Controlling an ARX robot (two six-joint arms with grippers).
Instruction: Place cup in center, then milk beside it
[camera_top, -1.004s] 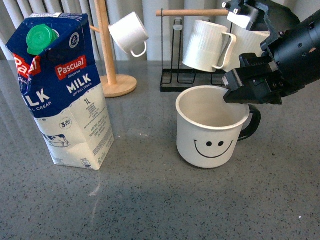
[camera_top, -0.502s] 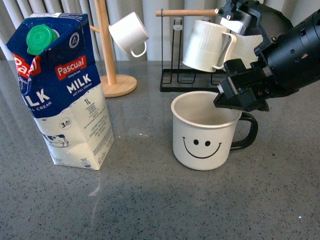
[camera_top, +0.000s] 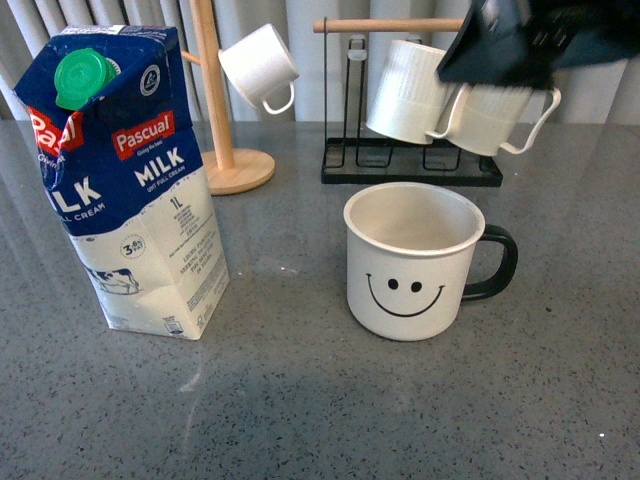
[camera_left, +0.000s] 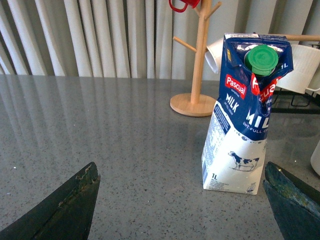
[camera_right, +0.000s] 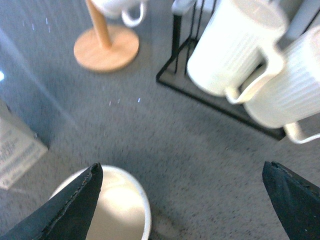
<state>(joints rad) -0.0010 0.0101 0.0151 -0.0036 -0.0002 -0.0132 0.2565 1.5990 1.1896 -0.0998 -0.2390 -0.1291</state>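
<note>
The cream-white cup (camera_top: 412, 262) with a black smiley face and black handle stands upright on the grey table, right of middle; its rim shows in the right wrist view (camera_right: 120, 205). The blue-and-white Pascual milk carton (camera_top: 125, 180) with a green cap stands upright at the left, also in the left wrist view (camera_left: 245, 112). My right gripper (camera_top: 505, 45) is open and empty, raised above and behind the cup, blurred. My left gripper (camera_left: 182, 200) is open and empty, low over the table, with the carton just inside its one finger; it is not in the front view.
A wooden mug tree (camera_top: 222, 100) with a plain white mug (camera_top: 258, 65) stands behind the carton. A black wire rack (camera_top: 410, 165) with a wooden bar holds two ribbed white mugs (camera_top: 415, 90) behind the cup. Curtains hang at the back.
My right gripper has let go of the cup's rim and risen up and back. The cup was set down slightly left of where it was, then stayed still.
</note>
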